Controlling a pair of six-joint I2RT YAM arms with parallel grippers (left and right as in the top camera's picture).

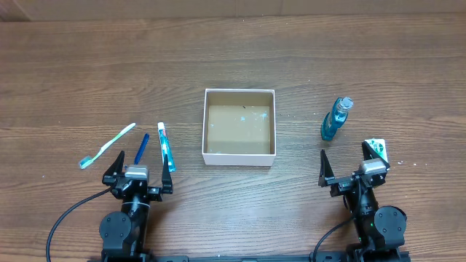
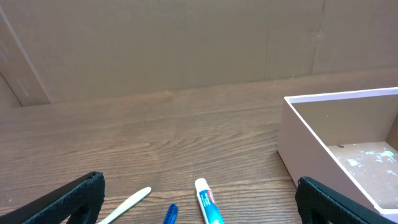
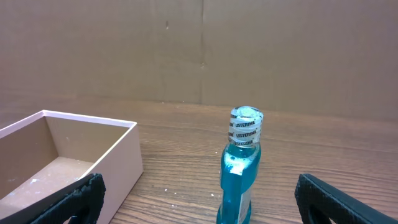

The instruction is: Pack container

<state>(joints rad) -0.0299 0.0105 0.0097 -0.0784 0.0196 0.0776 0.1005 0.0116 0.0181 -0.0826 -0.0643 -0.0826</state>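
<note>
Box [image 1: 239, 156] sits mid-table, top open, nothing in it yet. My left gripper [image 1: 138, 177] is spread wide at its 7 o'clock, right in front of toothpaste [image 1: 167, 146] & toothbrush [image 1: 107, 145]. My right gripper [image 1: 350, 172] is wide too at 5, facing the bottle [image 1: 336, 119]. Each is parked by its own pickings, I reckon.

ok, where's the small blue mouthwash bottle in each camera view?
Overhead: the small blue plastic mouthwash bottle is right of centre, to the right of the square white cardboard box.
Left wrist: not in it; only a corner of the box shows at the right edge.
Right wrist: the bottle stands upright at bottom centre, cut off by the lower edge, with the box to its left.
Shared landmark: the box, visible in all three views.
</note>
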